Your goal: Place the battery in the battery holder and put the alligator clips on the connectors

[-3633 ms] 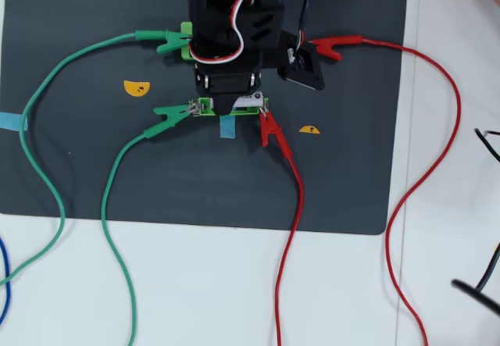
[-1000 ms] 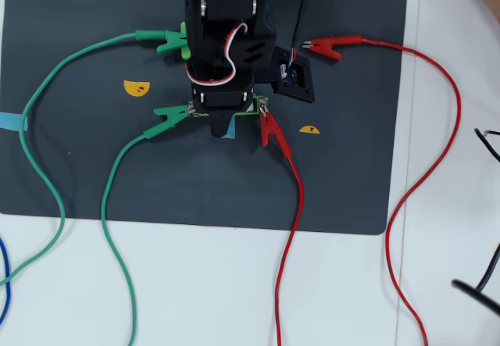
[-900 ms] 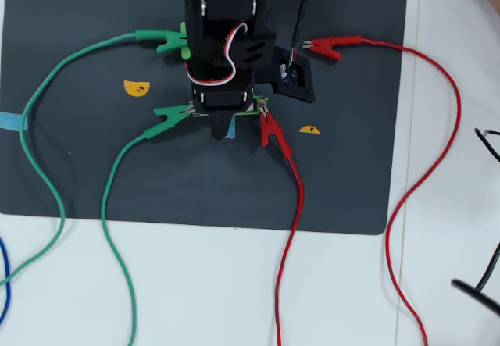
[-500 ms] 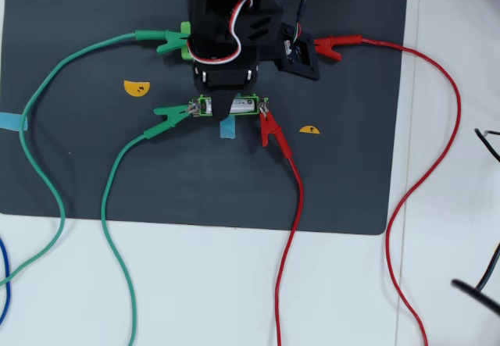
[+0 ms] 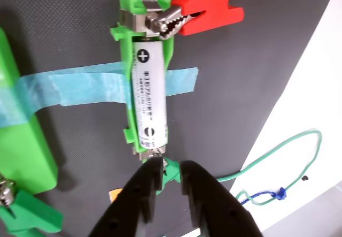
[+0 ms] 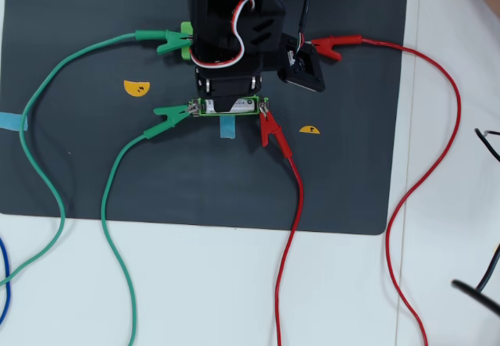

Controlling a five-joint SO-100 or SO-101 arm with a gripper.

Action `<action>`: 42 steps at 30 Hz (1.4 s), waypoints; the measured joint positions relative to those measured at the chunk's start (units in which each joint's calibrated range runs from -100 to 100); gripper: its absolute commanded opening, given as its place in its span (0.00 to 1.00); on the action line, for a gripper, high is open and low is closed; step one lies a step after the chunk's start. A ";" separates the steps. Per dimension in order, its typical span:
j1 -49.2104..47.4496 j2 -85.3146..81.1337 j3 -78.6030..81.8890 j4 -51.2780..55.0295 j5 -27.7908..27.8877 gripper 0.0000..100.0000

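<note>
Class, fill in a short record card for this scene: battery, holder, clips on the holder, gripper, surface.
battery: battery lies inside the slot, plus mark toward the red clip
holder: battery holder taped down with blue tape
clips on the holder: red clip on one terminal, green clip at the other end
gripper: gripper empty, fingers slightly apart
surface: dark mat

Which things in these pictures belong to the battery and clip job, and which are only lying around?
Belong to the job:
battery, lying in the battery holder
red clip biting the holder's terminal
green clip at the holder's other end
upper green clip
upper red clip
gripper

Lying about:
blue tape
yellow stickers
dark mat
</note>
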 measured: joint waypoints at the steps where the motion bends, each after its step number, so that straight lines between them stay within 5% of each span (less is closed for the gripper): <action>1: 0.00 0.67 0.00 -1.12 0.05 0.01; 42: -1.23 11.68 -2.40 -3.86 0.93 0.02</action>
